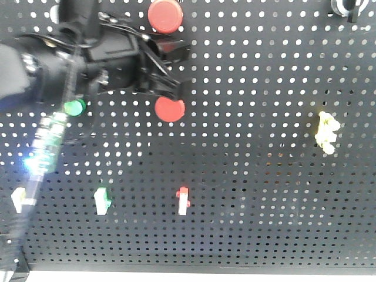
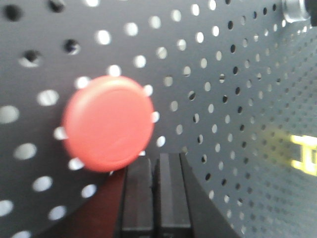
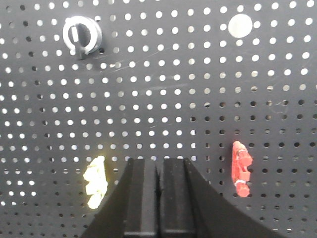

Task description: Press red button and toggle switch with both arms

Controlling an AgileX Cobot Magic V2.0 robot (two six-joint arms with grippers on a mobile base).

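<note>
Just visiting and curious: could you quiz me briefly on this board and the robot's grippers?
1. True or false: the left gripper is shut.
2. Right wrist view: which switch lies left of the right gripper: A red, B yellow, C green?
3. Front view: what colour is the button level with, and left of, the lower red button?
Key: 1 true; 2 B, the yellow switch; 3 the green button.
</note>
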